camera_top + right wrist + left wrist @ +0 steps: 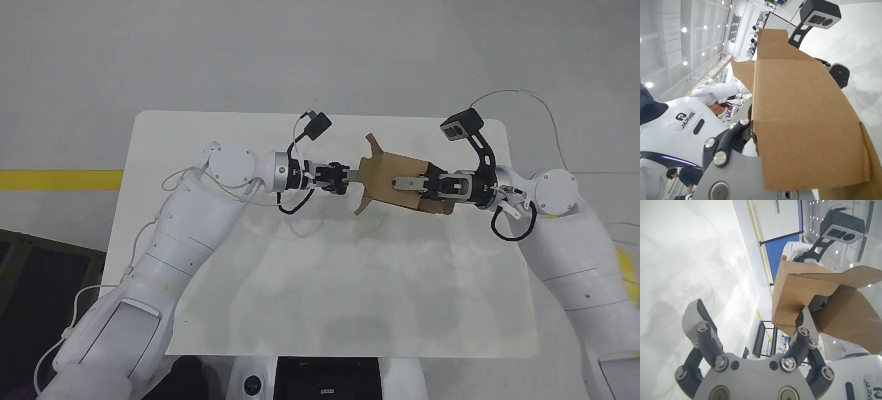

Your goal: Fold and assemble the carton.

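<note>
Brown cardboard, the carton point(392, 168) was held over the white table point(300, 290), toward 2 o'clock from its centre. At the carton's 9 o'clock the left hand point(347, 178) stood wide open, one fingertip point(806, 316) touching a flap edge. At its 3 o'clock the right hand point(408, 185) was clamped on a carton wall.

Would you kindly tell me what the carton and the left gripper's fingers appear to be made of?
The carton looks like matte brown corrugated cardboard: its cut edge shows a dashed, fluted line. The left gripper has fingers with a smooth pale grey shell, metal or plastic, hard to say, and dark rough-looking pads, probably rubber.
</note>
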